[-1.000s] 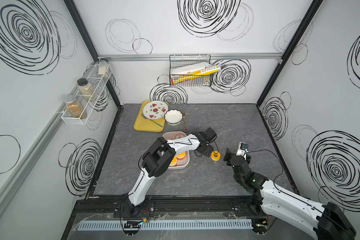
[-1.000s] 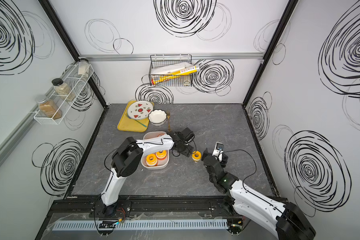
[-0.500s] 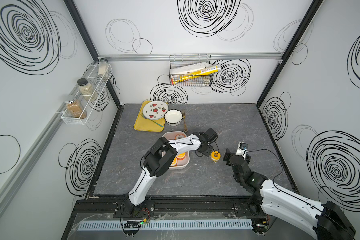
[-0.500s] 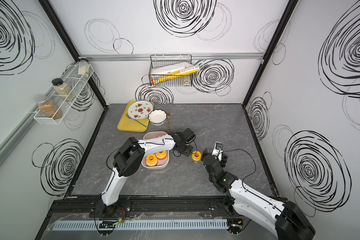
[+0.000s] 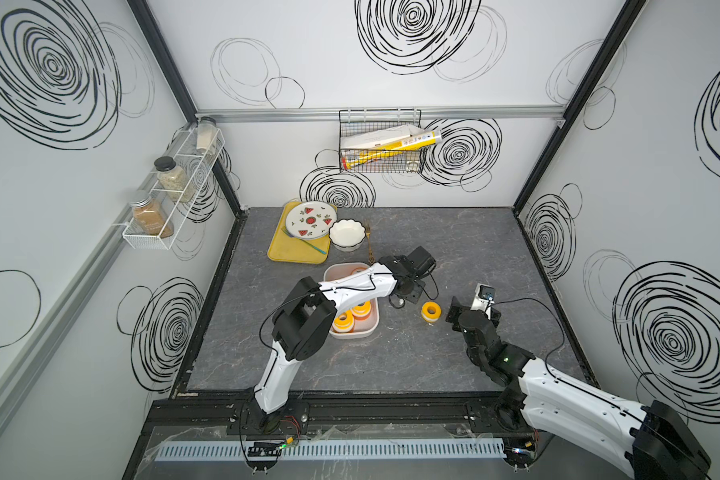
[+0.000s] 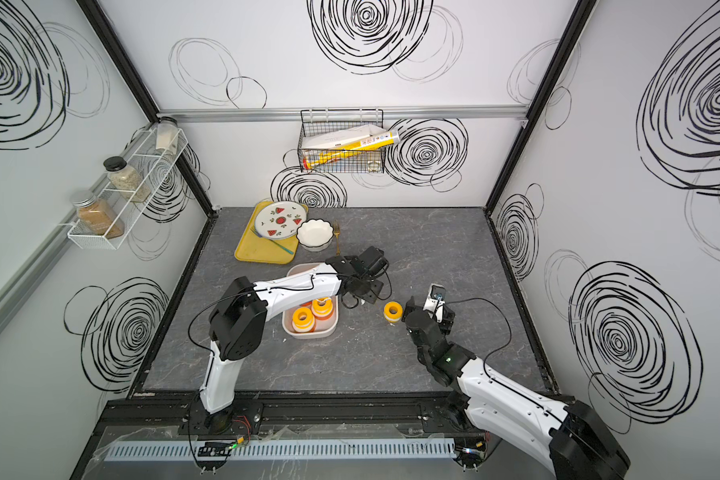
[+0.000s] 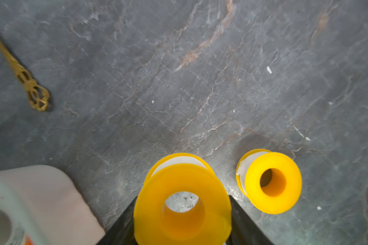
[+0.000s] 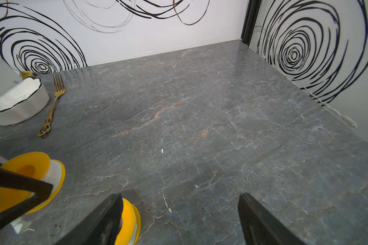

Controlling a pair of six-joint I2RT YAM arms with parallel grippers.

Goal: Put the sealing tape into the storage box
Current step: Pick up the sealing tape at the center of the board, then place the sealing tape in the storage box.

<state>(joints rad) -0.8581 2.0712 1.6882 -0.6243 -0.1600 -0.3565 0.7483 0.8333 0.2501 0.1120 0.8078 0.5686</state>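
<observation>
Yellow spool [image 7: 179,180]: pinched in the left gripper [image 7: 182,199], near the storage box [image 7: 57,191].
Right gripper [image 8: 179,196]: spread wide, second spool [image 8: 130,222] beside one finger.

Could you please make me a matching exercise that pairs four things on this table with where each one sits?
Things:
1. round watermelon-patterned plate
2. gold metal fork
3. white rectangular plastic storage box
4. loose yellow-flanged spool of white sealing tape

Places:
A. beside the white fluted bowl
B. holding other tape spools
C. on the flat yellow tray
D. alone on the bare grey tabletop

Pairs: 1-C, 2-A, 3-B, 4-D.
</observation>
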